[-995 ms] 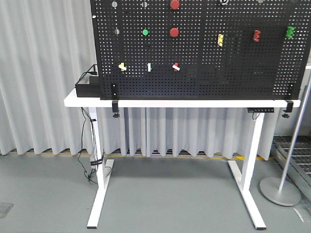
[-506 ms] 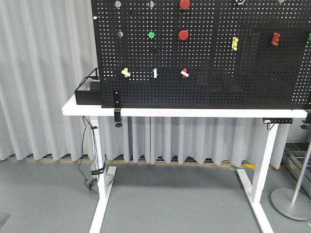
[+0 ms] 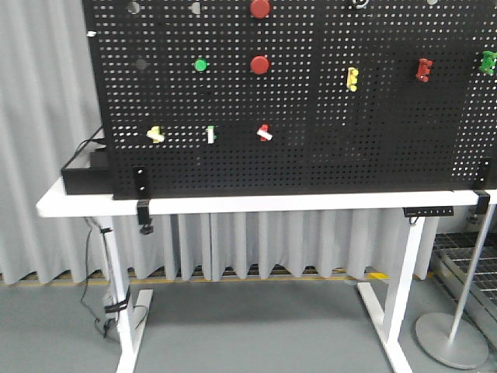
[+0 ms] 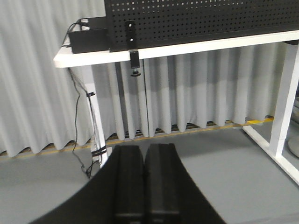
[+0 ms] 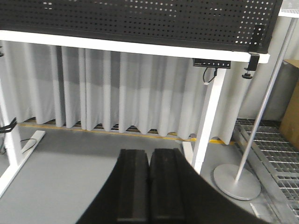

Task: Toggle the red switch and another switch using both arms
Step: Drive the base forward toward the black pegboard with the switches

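2 red buttons [image 3: 260, 64]; 3 toggles [image 3: 210, 134] (1 red switch [image 3: 265, 133])

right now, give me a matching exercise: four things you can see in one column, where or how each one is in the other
1. red switch
2. green round button
3. black box
4. left gripper

A. on the table's left end
B. shut, holding nothing
C. rightmost in the lowest row on the pegboard
D. just left of a round red push button

Pairs: 1-C, 2-D, 3-A, 4-B

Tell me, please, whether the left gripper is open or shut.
Shut: the left gripper has its two black fingers pressed together, no gap.
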